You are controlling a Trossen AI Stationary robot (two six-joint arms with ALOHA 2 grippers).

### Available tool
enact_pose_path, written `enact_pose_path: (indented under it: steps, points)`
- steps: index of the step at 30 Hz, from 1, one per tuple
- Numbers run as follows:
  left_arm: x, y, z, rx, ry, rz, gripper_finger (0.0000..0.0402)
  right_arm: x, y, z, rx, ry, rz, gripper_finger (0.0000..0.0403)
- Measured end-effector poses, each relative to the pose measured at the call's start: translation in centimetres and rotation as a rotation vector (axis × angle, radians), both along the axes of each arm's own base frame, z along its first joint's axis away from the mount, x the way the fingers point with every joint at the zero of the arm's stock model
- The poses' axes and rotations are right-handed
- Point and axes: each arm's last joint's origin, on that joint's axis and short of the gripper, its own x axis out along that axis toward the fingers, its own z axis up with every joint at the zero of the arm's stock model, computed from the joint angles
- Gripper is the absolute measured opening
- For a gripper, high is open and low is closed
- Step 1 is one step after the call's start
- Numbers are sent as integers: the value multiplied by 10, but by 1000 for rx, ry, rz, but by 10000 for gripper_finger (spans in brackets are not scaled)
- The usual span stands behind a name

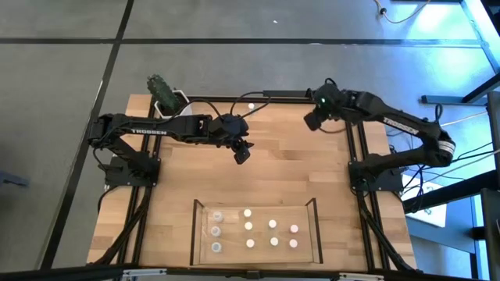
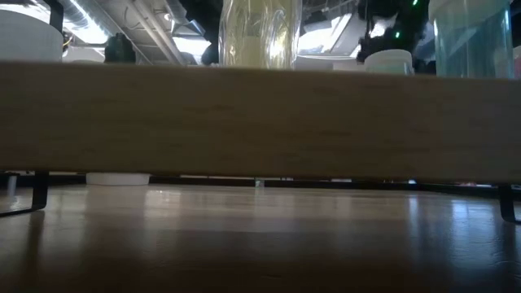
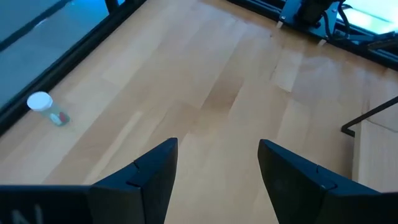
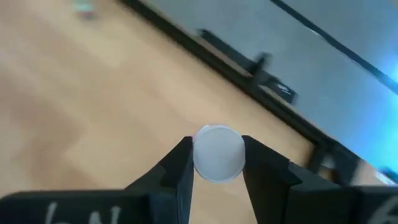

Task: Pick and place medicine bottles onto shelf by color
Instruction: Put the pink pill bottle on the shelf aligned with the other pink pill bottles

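One white-capped medicine bottle (image 4: 217, 152) sits between the fingers of my right gripper (image 4: 217, 144), which is shut on it above the table's far right corner (image 1: 315, 119). Another small bottle (image 1: 251, 104) rests on the table near the far edge; in the left wrist view this bottle (image 3: 46, 109) stands upright. My left gripper (image 1: 242, 152) hangs open over the middle of the table, with nothing between its fingers (image 3: 155, 171). The shelf (image 1: 195, 234) stands at the near edge with several bottles set in rows on its floor. My right gripper pinches the bottle between its two fingers (image 4: 179, 163) on opposite sides just below the cap (image 4: 202, 155). The cap's round top faces back toward the wrist. The bottle is lifted clear of the table, and its lower body is hidden behind the cap.
A white pot with a green cactus (image 1: 164, 94) stands at the far left corner. A black metal frame (image 1: 355, 156) runs along the table's edges. Bare wood lies between the grippers and the shelf. In the low view the shelf's wooden side (image 2: 260, 122) fills the front.
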Motion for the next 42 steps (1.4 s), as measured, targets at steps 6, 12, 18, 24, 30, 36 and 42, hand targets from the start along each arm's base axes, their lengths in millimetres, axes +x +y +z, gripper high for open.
enact_pose_path:
  steps: [6,12,18,24,30,36,42]
  points:
    - [0,0,0,50,15,-18,216,9,41,11,39,-90,226,118]
    - [0,-2,1,89,19,12,216,16,77,18,40,-121,401,119]
    - [1,-13,1,101,22,-28,216,19,109,40,32,-168,557,119]
    - [2,-31,1,97,15,-80,216,16,137,52,41,-179,697,120]
    - [2,-54,1,85,-3,-139,216,24,167,42,101,-108,940,121]
    - [1,-71,2,82,-21,-104,216,28,193,34,127,-64,1074,121]
    - [-1,-85,2,101,-23,-125,216,45,214,21,123,-44,1158,122]
